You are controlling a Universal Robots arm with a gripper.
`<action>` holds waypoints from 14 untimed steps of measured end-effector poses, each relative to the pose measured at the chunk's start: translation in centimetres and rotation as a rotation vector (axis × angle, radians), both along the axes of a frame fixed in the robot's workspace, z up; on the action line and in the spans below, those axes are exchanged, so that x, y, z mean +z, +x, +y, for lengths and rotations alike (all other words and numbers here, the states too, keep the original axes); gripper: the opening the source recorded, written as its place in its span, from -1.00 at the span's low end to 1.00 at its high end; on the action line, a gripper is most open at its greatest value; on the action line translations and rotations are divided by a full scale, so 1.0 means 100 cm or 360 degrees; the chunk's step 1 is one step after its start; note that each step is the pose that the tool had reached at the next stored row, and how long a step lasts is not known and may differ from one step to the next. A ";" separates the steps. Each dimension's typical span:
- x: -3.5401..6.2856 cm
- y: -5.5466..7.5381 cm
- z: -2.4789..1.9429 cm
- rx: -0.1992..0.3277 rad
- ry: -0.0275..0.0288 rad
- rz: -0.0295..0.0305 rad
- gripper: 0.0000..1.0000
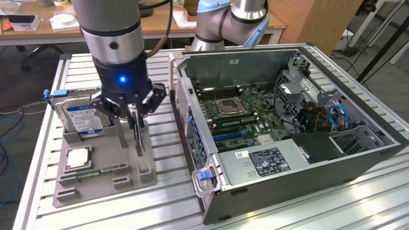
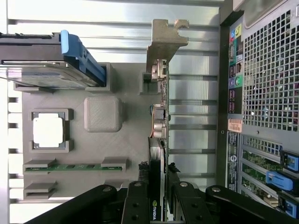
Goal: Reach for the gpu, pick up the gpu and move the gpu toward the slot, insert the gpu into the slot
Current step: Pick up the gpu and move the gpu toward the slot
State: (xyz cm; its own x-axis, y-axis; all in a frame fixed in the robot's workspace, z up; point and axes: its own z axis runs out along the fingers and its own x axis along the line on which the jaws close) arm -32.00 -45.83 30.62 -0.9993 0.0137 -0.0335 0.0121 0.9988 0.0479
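While our gripper (image 2: pixel 158 186) pinches the gpu (image 2: pixel 158 116) edge-on between its fingers (image 2: pixel 135 200), upright in the grey holder (image 1: pixel 128 165), we log the pick-up step; a straight lift seems called for.

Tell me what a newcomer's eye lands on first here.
The open computer case on the exterior view's right, its motherboard bared. To its left, the gripper sits over a grey tray, closed on the upright gpu; a blue-labelled hard drive stands in the tray behind.
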 end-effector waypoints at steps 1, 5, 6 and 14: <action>0.0003 0.000 0.0000 0.0000 0.00001 0.00000 -0.48; 0.0016 0.000 0.0000 0.0000 0.00000 -0.00001 -0.48; 0.0019 0.000 0.0000 0.0000 0.00001 -0.00001 -0.48; 0.0044 0.000 0.0000 0.0000 0.00000 -0.00001 -0.48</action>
State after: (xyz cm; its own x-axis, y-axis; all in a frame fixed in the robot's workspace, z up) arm -32.00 -45.83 31.06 -0.9993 0.0138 -0.0335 0.0121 0.9988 0.0479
